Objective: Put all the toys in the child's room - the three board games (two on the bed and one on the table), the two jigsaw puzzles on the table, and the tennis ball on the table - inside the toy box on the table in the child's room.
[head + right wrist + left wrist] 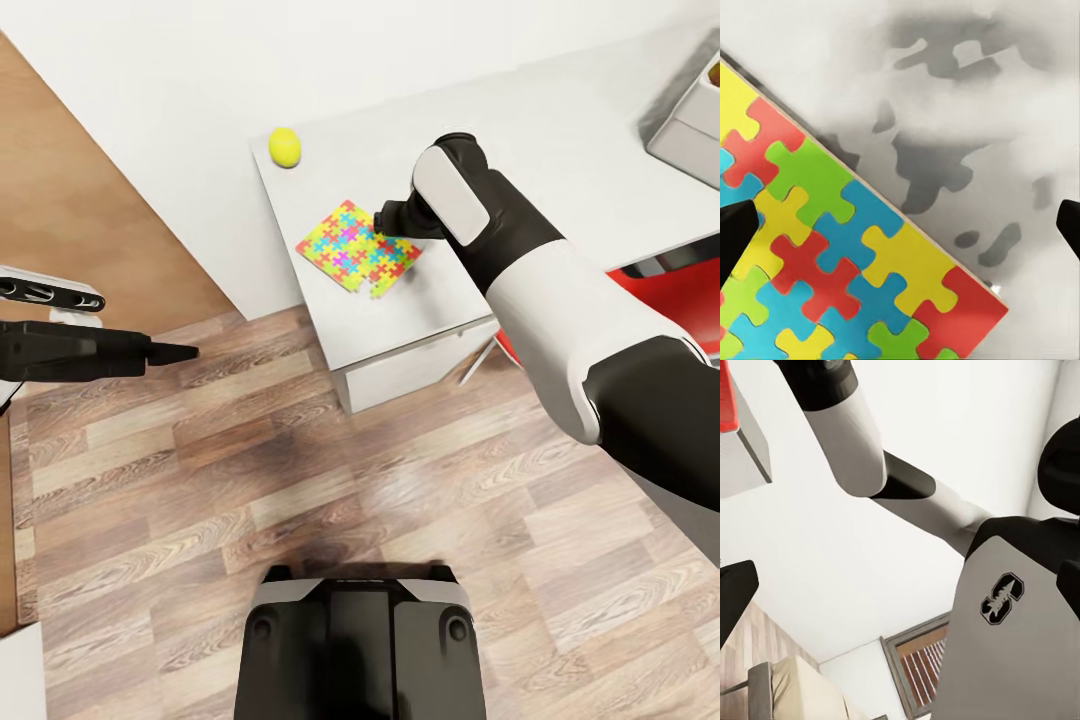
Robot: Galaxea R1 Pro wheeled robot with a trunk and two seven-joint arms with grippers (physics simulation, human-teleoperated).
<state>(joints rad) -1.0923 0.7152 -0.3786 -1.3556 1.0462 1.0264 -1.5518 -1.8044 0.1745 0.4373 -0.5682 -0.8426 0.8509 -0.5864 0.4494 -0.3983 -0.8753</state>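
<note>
One puzzle lies flat on the pale table, turned diagonally to the table's edges, with the tennis ball well apart toward the far corner. The right gripper hangs over the puzzle's far-right corner; its wrist view shows two dark fingertips spread wide, one above the pattern and one above bare table, so the puzzle's straight edge runs diagonally between them (the jaws straddle edge, not centre). Nothing is held. The right arm is by far the nearer; the left gripper hovers over the wood floor, its state not discernible. The toy box sits at the table's far right. No lettering is legible; a tree emblem marks the robot's body.
</note>
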